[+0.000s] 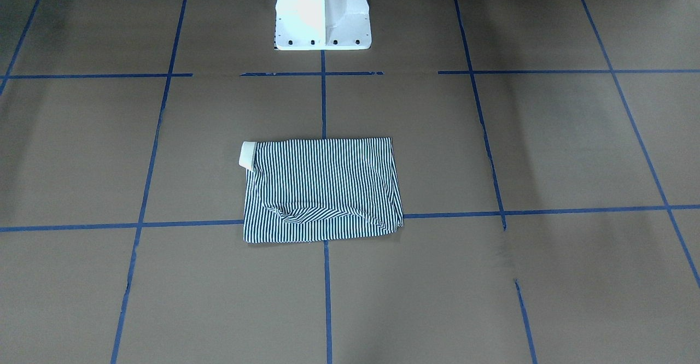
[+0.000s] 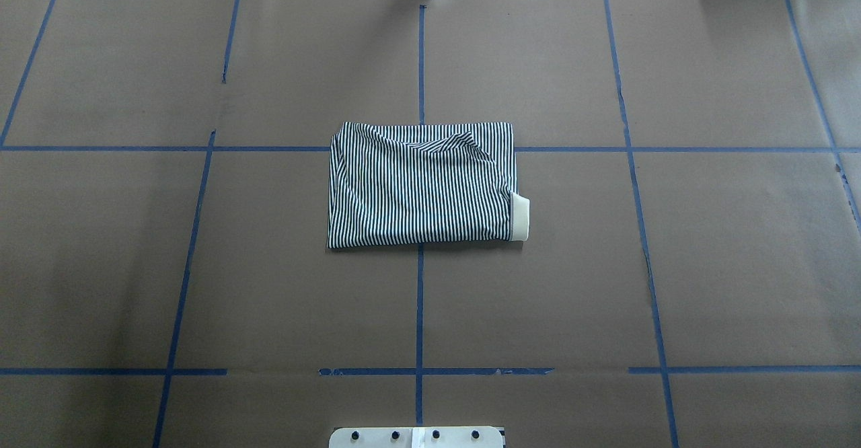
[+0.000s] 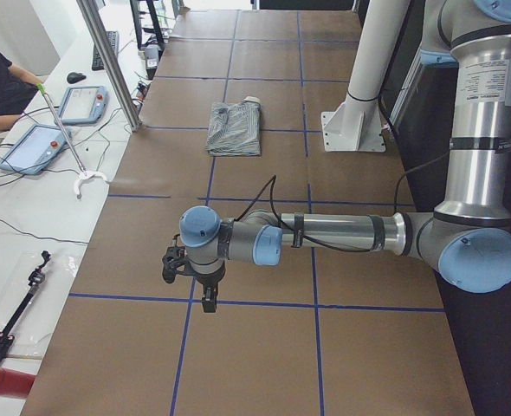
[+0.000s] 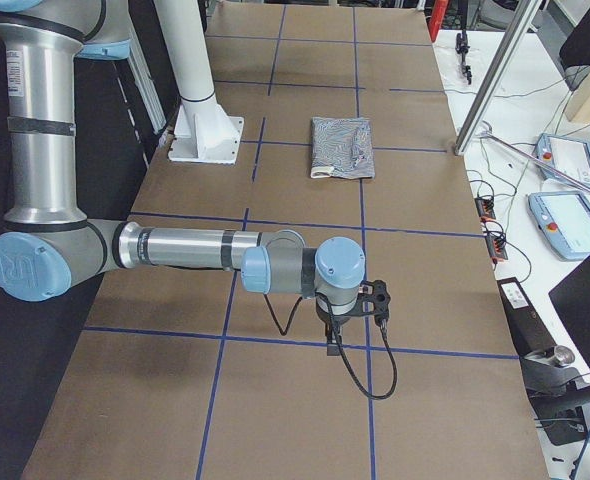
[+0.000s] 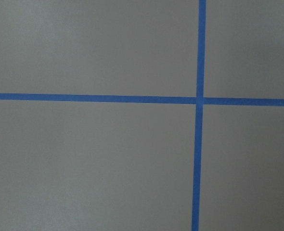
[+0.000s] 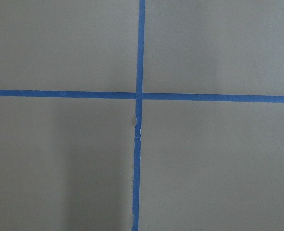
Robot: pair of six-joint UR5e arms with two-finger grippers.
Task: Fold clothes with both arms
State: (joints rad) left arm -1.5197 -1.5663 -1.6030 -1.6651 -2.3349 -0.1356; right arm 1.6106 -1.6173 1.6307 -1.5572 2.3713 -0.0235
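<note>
Spread across every wide view: a brown-papered desk (image 2: 740, 266), gridded with blue tape (image 5: 198, 144), with a white pedestal (image 1: 322, 14) at the robot's edge.

Next in size, the left arm (image 3: 325, 234) and the right arm (image 4: 185, 248). Each reaching out level over bare paper at its own end of the desk, well apart from the shirt, wrist turned down. Absent from the overhead and front views altogether.

Then the shirt (image 2: 420, 185). Lying flat near the desk's middle, across the centre tape line, folded into a compact rectangle with no sleeve sticking out. Judged done, or all but done, as a fold. Some slack diagonal creasing along the far edge, away from the robot. Perhaps a last smoothing left, or nothing.

Left hand (image 3: 207, 296) and right hand (image 4: 335, 340): pointing straight down well above the paper, with no cloth seen in either. Cannot tell whether wide or narrow, being small and shown only from the side. Nothing but tape crossings under the wrist cameras.

Smallest, the cream collar (image 2: 520, 218): poking out on the right, at the corner nearer the robot.
</note>
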